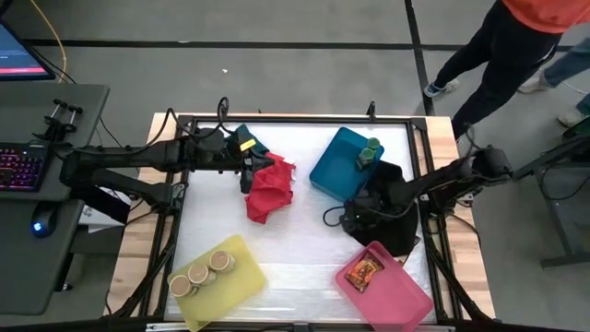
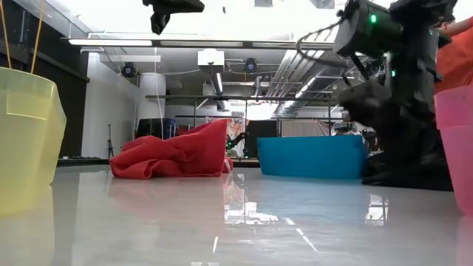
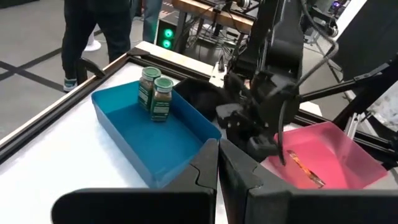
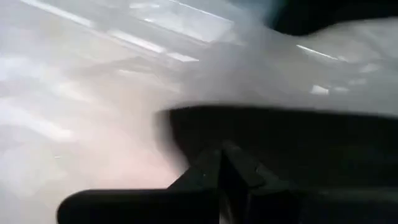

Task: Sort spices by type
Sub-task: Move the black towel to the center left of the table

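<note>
Though unsorted elsewhere, green-lidded jars [image 1: 369,152] together.

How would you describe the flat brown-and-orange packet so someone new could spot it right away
Look at the white table from above and find the pink plastic tray at its near right corner, below the right gripper. The flat brown-and-orange packet lies inside it, the only flat thing; the other trays hold upright jars.
</note>
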Controlling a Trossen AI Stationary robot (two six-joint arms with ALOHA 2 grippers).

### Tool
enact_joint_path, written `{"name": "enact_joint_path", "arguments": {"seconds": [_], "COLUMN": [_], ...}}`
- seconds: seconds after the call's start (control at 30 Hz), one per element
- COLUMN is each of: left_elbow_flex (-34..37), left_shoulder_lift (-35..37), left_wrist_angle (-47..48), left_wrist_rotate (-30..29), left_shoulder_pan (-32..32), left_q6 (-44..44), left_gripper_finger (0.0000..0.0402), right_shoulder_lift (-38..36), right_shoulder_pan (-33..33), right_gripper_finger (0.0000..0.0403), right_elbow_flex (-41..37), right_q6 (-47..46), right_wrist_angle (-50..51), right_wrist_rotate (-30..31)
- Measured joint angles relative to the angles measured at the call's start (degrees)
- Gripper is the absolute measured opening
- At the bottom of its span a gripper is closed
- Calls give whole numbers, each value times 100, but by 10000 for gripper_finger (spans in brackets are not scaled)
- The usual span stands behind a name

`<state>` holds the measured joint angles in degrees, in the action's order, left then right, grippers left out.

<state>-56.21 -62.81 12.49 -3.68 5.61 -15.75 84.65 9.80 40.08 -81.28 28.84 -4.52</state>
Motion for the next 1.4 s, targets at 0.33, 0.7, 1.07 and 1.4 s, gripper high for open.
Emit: {"name": "enact_joint_path", "arguments": {"seconds": [0.33, 0.7, 1.07, 1.4], "left_elbow_flex": [0, 0, 0, 0], "left_shoulder_lift": [0, 0, -1, -1], "left_wrist_angle": [13, 10, 10, 13], "left_wrist_rotate": [-4, -9, -22, -22], "left_shoulder_pan": [0, 0, 0, 0], "left_q6": [40, -12, -12, 42], "left_gripper_finger": [0, 0, 0, 0], "right_shoulder_lift": [-805, -797, -615, 584], "right_shoulder_pan": [-65, -897, -1220, -932], "right_gripper_finger": [0, 0, 0, 0], "right_elbow_flex": [1201, 722, 87, -20], "right_q6": [107, -19, 213, 737], "right_wrist_angle": [2557, 4362, 4193, 3115], "right_wrist_rotate": [964, 1484, 1495, 440]}}
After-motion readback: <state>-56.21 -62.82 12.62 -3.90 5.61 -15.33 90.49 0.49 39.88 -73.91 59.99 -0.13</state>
